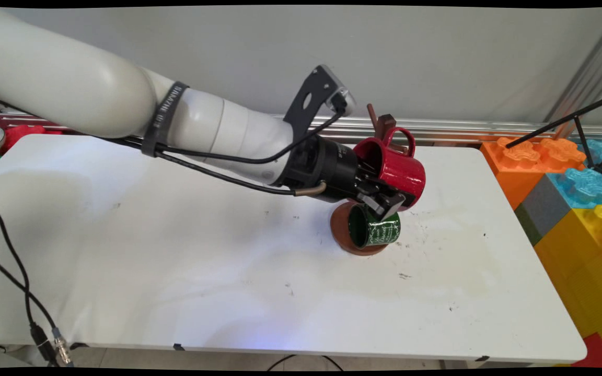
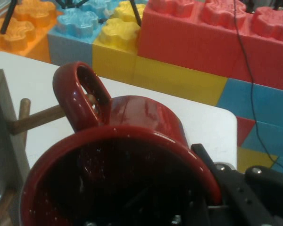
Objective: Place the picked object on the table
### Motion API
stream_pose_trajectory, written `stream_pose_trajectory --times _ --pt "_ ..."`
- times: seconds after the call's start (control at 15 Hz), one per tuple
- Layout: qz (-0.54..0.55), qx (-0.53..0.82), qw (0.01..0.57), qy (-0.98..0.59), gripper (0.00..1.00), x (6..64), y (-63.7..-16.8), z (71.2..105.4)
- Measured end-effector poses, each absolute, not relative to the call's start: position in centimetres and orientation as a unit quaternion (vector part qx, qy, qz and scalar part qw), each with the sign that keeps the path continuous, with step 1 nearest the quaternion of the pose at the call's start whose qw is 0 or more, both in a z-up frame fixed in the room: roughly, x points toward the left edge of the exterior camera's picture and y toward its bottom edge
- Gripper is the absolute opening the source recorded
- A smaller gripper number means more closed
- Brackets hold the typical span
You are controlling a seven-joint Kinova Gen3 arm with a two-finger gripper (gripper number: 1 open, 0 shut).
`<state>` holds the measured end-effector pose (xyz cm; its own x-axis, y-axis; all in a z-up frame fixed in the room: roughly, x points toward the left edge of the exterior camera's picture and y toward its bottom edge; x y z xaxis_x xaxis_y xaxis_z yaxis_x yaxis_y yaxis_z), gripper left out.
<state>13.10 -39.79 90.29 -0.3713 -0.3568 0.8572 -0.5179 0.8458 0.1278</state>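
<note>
My gripper [image 1: 387, 201] is shut on the rim of a red mug [image 1: 401, 171], one finger inside it and one outside. The mug is tipped on its side, mouth toward the hand, in the air at the back right of the table. In the hand view the red mug [image 2: 132, 155] fills the lower frame, and its handle [image 2: 78, 96] loops over the tip of a wooden peg [image 2: 37, 117]. The peg belongs to a wooden mug tree [image 1: 384, 124] with a round brown base [image 1: 344, 236]. A dark green mug [image 1: 377, 230] hangs tilted just under my fingers, over that base.
Big toy blocks, orange [image 1: 520, 156], blue [image 1: 583, 188] and yellow [image 1: 578, 245], stack against the table's right edge, with black tripod legs [image 1: 567, 120] over them. A metal rail [image 1: 458, 128] runs along the back. Black cables [image 1: 19, 282] hang at the front left corner.
</note>
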Motion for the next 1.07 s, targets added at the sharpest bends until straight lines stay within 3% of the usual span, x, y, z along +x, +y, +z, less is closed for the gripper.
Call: stream_pose_trajectory --times 1.07 --pt "0.053 0.238 0.482 -0.842 0.00 18.9 -36.2 95.8"
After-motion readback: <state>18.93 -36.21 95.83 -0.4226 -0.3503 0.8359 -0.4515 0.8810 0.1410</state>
